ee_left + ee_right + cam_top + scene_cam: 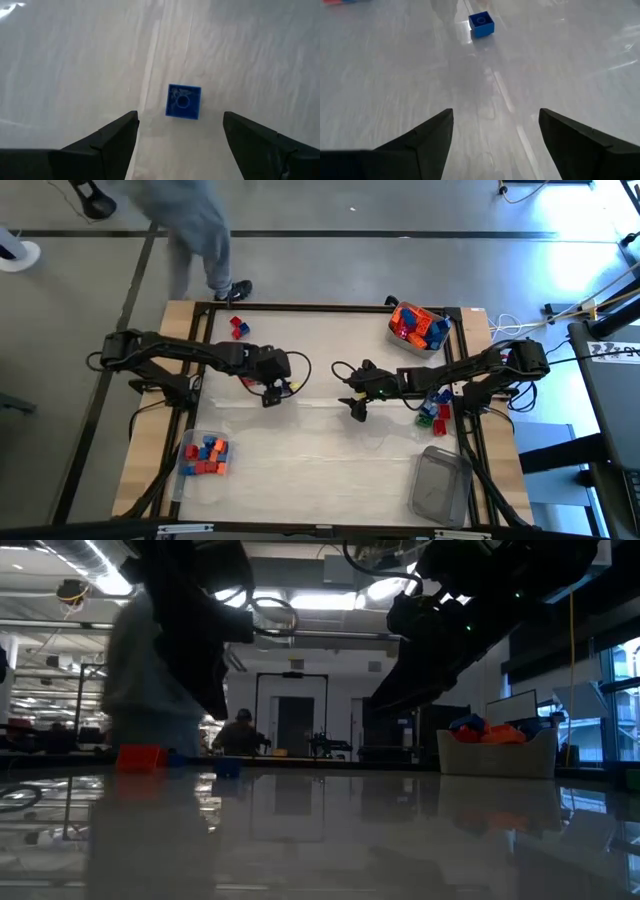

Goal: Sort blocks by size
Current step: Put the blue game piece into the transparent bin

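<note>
Blue block (183, 102) sits loose under your part-open left gripper (180, 131); right gripper (496, 127) open, empty; most blocks (418, 326) unsorted.

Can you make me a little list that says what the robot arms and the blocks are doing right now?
left gripper: open, above the table, a small blue block lying just ahead of its fingers
right gripper: open, holding nothing, near the table's middle
full tub: far right corner, heaped with red, orange and blue blocks
second tub: near left edge, some red and blue blocks inside
empty tub: near right corner
loose blocks: red and blue, far left of the table
person: standing beyond the table's far edge
</note>
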Action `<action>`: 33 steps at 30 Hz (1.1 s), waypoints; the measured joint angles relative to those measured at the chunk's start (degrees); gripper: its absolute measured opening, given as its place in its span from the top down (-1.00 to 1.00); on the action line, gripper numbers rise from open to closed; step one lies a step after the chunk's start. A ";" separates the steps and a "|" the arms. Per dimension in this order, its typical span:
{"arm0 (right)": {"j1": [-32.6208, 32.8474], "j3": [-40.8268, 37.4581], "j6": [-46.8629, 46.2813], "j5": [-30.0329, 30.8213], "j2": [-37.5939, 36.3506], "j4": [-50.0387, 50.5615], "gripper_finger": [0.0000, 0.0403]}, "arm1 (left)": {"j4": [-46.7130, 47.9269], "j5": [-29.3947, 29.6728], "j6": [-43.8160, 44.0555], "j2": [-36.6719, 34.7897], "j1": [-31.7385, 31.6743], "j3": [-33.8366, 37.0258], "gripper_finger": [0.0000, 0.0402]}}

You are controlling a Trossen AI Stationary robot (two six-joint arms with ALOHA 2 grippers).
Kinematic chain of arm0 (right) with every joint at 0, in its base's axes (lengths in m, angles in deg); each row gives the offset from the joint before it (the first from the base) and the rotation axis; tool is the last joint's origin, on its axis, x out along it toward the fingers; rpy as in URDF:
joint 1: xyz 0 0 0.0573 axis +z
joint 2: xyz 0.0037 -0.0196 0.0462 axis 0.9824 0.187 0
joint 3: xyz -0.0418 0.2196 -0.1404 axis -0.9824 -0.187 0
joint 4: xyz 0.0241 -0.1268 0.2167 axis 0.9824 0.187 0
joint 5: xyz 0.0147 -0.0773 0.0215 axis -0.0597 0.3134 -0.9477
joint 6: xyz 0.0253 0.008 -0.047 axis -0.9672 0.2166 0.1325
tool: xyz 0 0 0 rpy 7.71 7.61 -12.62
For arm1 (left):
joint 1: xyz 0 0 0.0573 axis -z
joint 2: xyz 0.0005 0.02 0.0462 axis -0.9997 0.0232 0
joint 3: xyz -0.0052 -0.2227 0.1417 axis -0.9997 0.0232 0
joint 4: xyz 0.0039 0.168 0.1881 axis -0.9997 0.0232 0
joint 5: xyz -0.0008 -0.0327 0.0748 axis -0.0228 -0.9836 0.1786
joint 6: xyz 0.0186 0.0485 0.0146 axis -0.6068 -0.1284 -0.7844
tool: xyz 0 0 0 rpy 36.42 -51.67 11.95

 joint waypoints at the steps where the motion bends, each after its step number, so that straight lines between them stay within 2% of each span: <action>1: 0.00 0.01 0.00 0.00 0.00 -0.03 -0.46 | -0.99 -0.01 0.07 -0.21 -0.14 0.74 -0.40; 11: 0.00 -0.01 0.00 0.02 -0.01 0.29 -0.46 | -14.30 -1.73 -6.15 0.03 -0.47 8.51 -0.40; 24: 0.00 0.01 0.00 0.07 -0.01 -0.15 -0.46 | -30.90 -1.76 -7.21 2.96 -1.47 16.85 -0.40; 29: 0.00 -0.01 0.02 0.11 0.00 -0.10 -0.46 | -32.05 -2.59 -6.71 3.83 -1.54 17.55 -0.38; 33: 0.00 -0.01 0.11 0.11 -0.01 -0.24 -0.46 | -32.63 -2.74 -6.22 5.42 -1.56 17.56 -0.26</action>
